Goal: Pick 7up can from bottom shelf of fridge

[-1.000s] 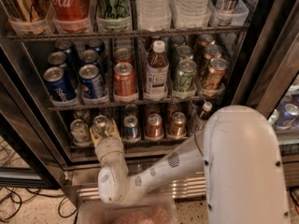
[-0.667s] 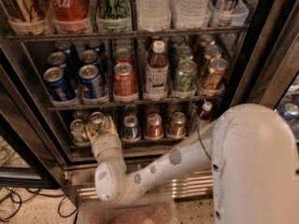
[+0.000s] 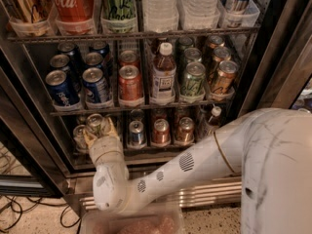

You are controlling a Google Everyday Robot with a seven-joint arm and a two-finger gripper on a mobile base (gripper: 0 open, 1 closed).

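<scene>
Your 7up can (image 3: 94, 123) is at the left end of the bottom shelf (image 3: 146, 151). Its silver pull-tab top faces you above a pale, smooth body with a hint of green. The hand (image 3: 100, 136) is right at it, low against the can's front. You cannot tell how far it is open or whether it has hold of anything. The white arm (image 3: 175, 172) reaches in from below, probably to clear the rack above. Another pale can (image 3: 80, 135) sits just beside on the left, so room is tight. To the right stand a blue-and-silver can (image 3: 136, 132), copper-red cans (image 3: 161, 130) and a small bottle (image 3: 210, 122). The fridge (image 3: 273, 57) is black-framed over a shiny slatted steel base (image 3: 209, 195).
</scene>
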